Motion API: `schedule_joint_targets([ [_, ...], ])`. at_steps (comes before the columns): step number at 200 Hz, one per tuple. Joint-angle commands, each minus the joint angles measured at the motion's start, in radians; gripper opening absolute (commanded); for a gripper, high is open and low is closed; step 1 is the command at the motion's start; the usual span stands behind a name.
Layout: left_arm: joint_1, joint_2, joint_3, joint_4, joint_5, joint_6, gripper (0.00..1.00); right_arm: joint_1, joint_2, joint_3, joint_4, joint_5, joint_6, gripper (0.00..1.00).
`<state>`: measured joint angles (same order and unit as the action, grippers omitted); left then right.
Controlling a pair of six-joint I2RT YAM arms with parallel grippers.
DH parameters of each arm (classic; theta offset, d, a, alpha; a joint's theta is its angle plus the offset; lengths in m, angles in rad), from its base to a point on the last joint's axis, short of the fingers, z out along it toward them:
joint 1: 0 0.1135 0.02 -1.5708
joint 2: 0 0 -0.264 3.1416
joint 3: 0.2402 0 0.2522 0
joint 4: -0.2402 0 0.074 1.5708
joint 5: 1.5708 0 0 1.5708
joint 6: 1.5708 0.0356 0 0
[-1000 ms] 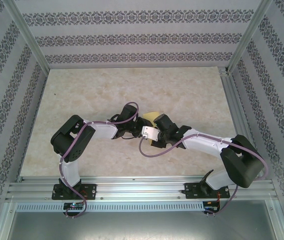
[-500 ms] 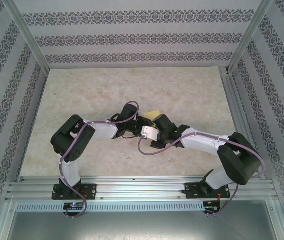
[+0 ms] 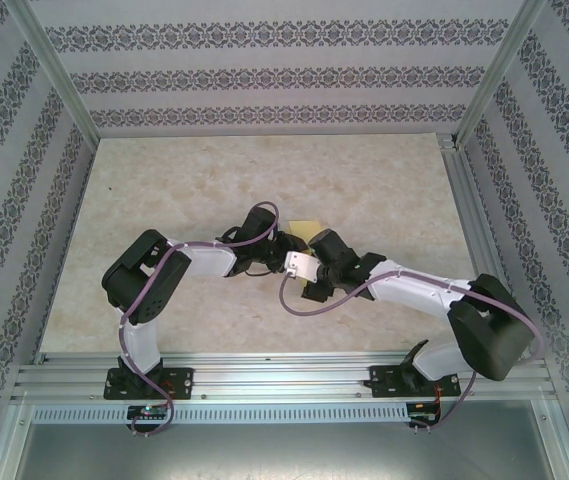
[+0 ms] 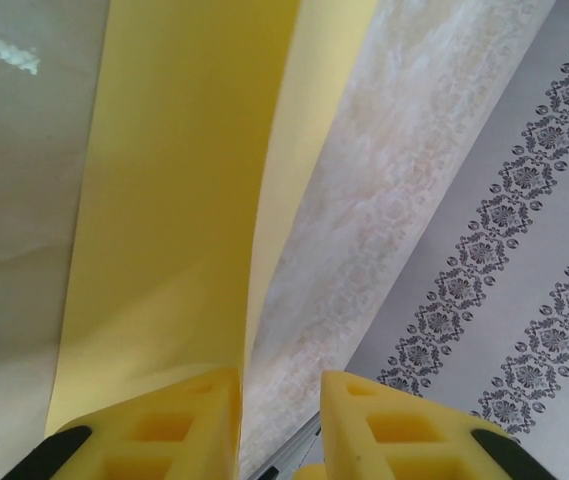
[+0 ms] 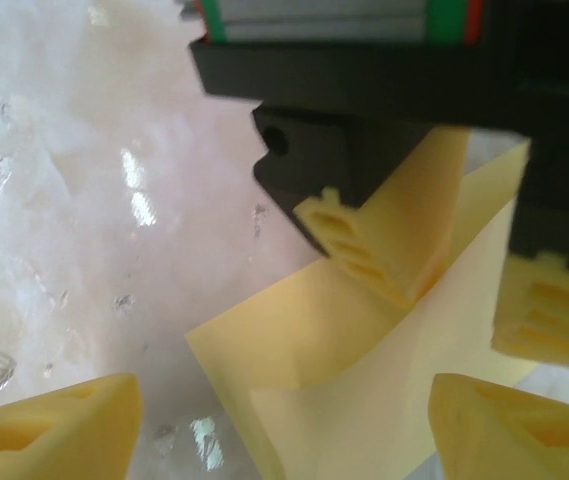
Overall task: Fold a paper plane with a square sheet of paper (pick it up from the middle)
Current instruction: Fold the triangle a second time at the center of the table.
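Risk: I see R gripper (image 5: 284,392) released, jaws wide, just beside L gripper (image 4: 281,378). L jaws part-open. Part-folded square sheet of paper (image 4: 179,190) only leans on one L finger (image 4: 169,420), apparently unclamped. It could slump and spoil crease alignment. Obscured: in top view, arms cover most of sheet beside L gripper; creases unreadable.
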<state>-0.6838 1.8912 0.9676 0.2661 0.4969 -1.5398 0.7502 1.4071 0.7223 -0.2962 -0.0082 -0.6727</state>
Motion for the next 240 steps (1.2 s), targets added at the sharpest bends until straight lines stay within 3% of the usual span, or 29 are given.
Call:
schedule_joint_targets([
  [1, -0.013, 0.017, 0.022, 0.045, 0.014, -0.016, 0.29, -0.014, -0.053, -0.028, -0.047, -0.015, -0.022, 0.8],
  [10, -0.012, 0.016, 0.02, 0.047, 0.014, -0.016, 0.29, -0.017, -0.085, -0.024, -0.058, -0.019, -0.002, 0.86],
  [17, -0.013, 0.019, 0.019, 0.045, 0.013, -0.016, 0.29, -0.021, -0.117, -0.017, -0.051, -0.019, 0.033, 0.98],
  [43, -0.013, 0.02, 0.019, 0.05, 0.014, -0.019, 0.29, -0.039, -0.309, -0.029, 0.015, -0.034, 0.159, 0.98],
  [75, -0.013, 0.024, 0.022, 0.05, 0.017, -0.019, 0.29, -0.086, -0.521, -0.127, 0.19, 0.235, 0.454, 0.98],
  [94, -0.012, 0.025, 0.025, 0.051, 0.02, -0.019, 0.29, -0.121, -0.571, -0.135, 0.097, 0.024, 0.346, 0.98],
  [109, -0.012, 0.027, 0.03, 0.051, 0.02, -0.02, 0.29, -0.102, -0.525, -0.108, -0.055, -0.045, 0.259, 0.98],
  [128, -0.013, 0.031, 0.033, 0.052, 0.023, -0.022, 0.29, -0.015, -0.439, -0.084, -0.159, 0.073, 0.153, 0.98],
  [143, -0.013, 0.029, 0.033, 0.055, 0.025, -0.025, 0.29, 0.021, -0.388, -0.084, -0.203, 0.012, 0.07, 0.98],
  [181, -0.013, 0.032, 0.035, 0.073, 0.034, -0.038, 0.29, 0.048, -0.251, -0.098, -0.026, 0.106, 0.044, 0.86],
  [240, -0.013, 0.032, 0.028, 0.097, 0.042, -0.056, 0.29, 0.067, -0.052, -0.094, 0.213, 0.217, 0.028, 0.88],
])
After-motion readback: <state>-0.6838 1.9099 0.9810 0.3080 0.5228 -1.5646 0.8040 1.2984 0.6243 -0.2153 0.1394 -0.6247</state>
